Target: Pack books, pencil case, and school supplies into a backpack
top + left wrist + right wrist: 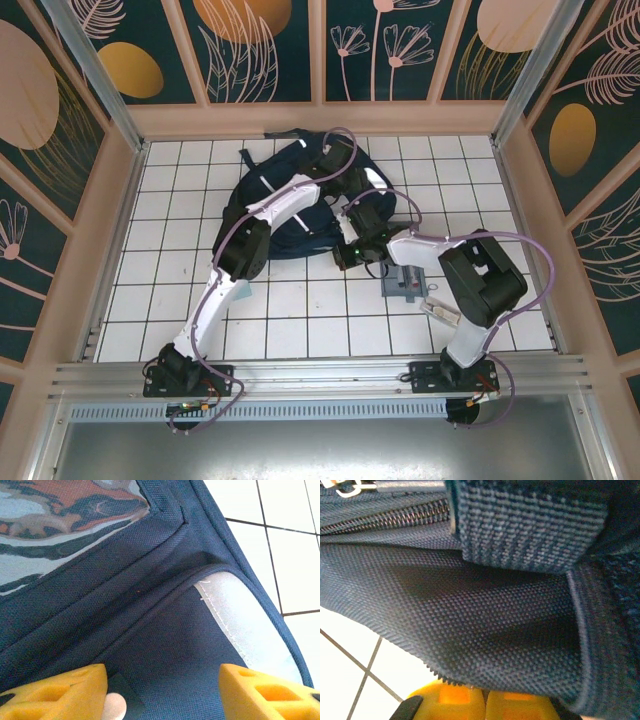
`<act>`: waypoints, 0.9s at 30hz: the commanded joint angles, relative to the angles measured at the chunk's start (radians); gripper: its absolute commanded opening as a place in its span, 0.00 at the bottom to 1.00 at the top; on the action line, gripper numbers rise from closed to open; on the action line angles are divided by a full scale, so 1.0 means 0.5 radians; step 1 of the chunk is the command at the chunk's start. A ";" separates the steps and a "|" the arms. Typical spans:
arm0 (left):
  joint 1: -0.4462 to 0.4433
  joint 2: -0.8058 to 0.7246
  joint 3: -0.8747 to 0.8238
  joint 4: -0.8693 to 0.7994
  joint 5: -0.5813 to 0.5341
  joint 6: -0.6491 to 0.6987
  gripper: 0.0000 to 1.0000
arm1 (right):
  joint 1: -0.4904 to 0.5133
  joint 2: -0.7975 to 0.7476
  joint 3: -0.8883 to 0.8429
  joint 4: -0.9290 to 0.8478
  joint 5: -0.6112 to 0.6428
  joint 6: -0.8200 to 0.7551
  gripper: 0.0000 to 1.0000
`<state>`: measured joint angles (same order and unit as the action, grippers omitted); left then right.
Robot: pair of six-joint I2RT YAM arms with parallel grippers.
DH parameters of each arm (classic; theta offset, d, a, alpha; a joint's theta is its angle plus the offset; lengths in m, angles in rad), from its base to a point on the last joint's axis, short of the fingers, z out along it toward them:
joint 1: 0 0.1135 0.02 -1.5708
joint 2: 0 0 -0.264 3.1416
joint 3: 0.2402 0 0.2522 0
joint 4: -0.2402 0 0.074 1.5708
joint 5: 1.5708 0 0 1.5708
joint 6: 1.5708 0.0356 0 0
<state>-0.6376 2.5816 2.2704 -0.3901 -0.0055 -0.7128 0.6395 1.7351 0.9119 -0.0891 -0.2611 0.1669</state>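
The backpack is navy blue with a white stripe. The table is white tiles with dark lines. At four o'clock from the backpack, the pencil case is grey-blue. The walls are dark teal with peach and orange plants. The left fingers are yellow.

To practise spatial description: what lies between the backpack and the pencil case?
In the top external view, the right gripper and its wrist lie between the backpack and the pencil case.
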 commanded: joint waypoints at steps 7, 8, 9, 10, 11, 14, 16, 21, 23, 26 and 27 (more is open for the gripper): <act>0.115 -0.309 -0.303 0.061 -0.125 0.320 0.77 | -0.112 -0.067 0.006 -0.242 -0.227 0.074 0.00; 0.113 -0.399 -0.321 0.018 -0.168 0.421 0.78 | -0.127 -0.077 0.004 -0.194 -0.289 0.098 0.00; 0.113 -0.478 -0.338 -0.052 -0.225 0.510 0.79 | -0.134 -0.082 0.012 -0.157 -0.342 0.117 0.00; 0.113 -0.558 -0.358 -0.111 -0.274 0.582 0.80 | -0.138 -0.076 0.033 -0.137 -0.375 0.133 0.00; 0.115 -0.644 -0.399 -0.170 -0.303 0.676 0.81 | -0.146 -0.064 0.060 -0.124 -0.397 0.154 0.00; 0.113 -0.911 -0.646 -0.268 -0.330 0.849 0.81 | -0.175 -0.004 0.165 -0.144 -0.428 0.190 0.00; 0.113 -1.109 -0.902 -0.274 -0.318 0.897 0.82 | -0.278 0.039 0.229 -0.174 -0.436 0.188 0.00; -0.016 -1.562 -1.664 -0.071 -0.281 1.030 0.80 | -0.413 0.146 0.409 -0.270 -0.497 0.100 0.00; -0.119 -1.632 -1.829 -0.041 -0.372 1.125 0.81 | -0.428 0.192 0.483 -0.328 -0.550 0.021 0.00; -0.222 -1.622 -1.936 -0.044 -0.474 1.249 0.83 | -0.434 0.304 0.654 -0.537 -0.648 -0.142 0.00; -0.229 -1.598 -1.948 -0.050 -0.477 1.266 0.83 | -0.435 0.331 0.691 -0.592 -0.652 -0.186 0.00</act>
<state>-0.7330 1.7592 1.3304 -0.4229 -0.1925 -0.1722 0.4164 1.8706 1.1797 -0.3092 -0.5148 0.1707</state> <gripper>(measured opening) 0.827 0.054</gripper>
